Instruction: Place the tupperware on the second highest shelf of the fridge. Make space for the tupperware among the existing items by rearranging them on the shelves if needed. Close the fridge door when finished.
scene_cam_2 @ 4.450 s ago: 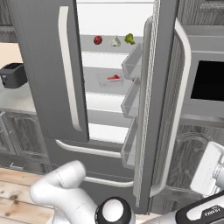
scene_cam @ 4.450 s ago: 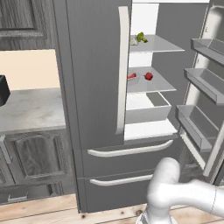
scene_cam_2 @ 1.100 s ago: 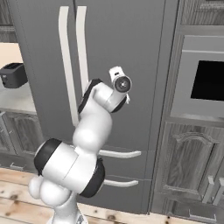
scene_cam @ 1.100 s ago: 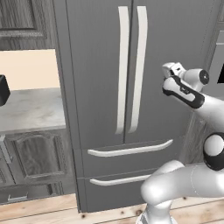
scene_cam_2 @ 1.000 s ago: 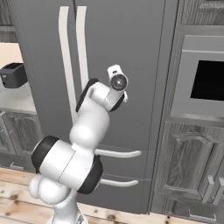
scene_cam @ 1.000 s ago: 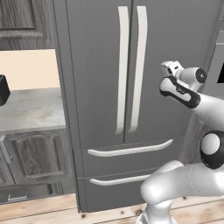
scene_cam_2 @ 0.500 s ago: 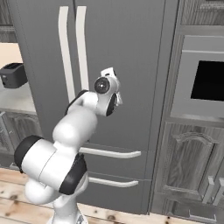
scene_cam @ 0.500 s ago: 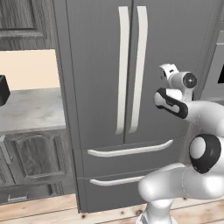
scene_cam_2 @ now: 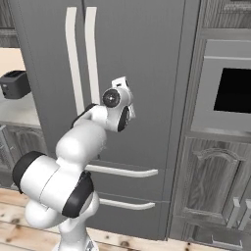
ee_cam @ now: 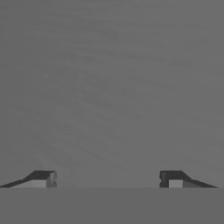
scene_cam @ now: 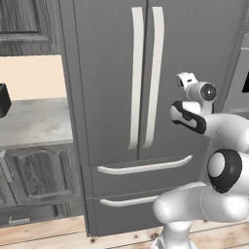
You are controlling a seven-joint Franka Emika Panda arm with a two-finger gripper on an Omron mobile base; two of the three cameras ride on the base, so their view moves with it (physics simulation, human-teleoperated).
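Fridge (scene_cam: 112,73) doors, open seconds ago, now stand shut just ahead of the open, empty tool (ee_cam: 107,179), so the tupperware presumably sits inside, task seemingly finished.

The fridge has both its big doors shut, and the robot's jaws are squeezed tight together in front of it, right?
Not quite. The fridge does have both doors shut, but the gripper is open: in the hand view its two dark fingertips sit far apart with bare grey door between them, holding nothing.
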